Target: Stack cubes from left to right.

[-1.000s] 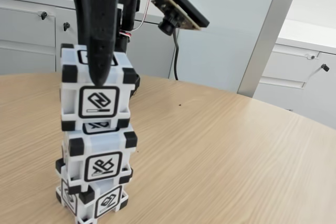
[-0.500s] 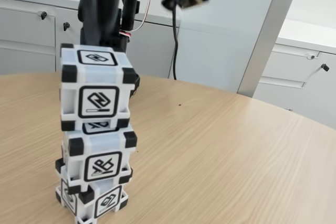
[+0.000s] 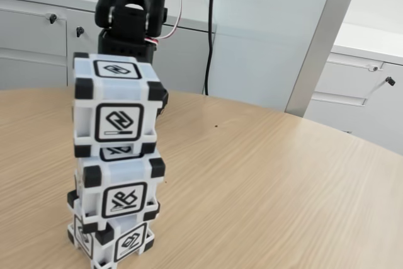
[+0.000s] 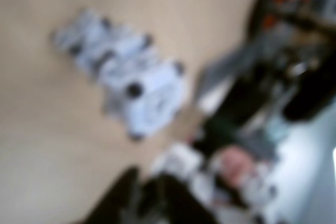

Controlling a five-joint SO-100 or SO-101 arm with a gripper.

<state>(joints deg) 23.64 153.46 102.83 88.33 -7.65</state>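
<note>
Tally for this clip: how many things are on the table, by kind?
Cubes, white with black corners: 3, in one stack on the table: top cube, middle cube, bottom cube
Total: 3

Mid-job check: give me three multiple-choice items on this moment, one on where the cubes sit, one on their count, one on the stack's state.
1. Where are the cubes in the fixed view?
A. left on the table
B. right edge
C. on the cabinet

2. How many cubes are in the stack?
A. one
B. two
C. three

3. What is touching the top cube?
A. a hand
B. nothing
C. a cable

Answers: 1 A, the stack stands at the left; 2 C, three are piled up; 3 B, the top cube is free, the arm behind it.
</note>
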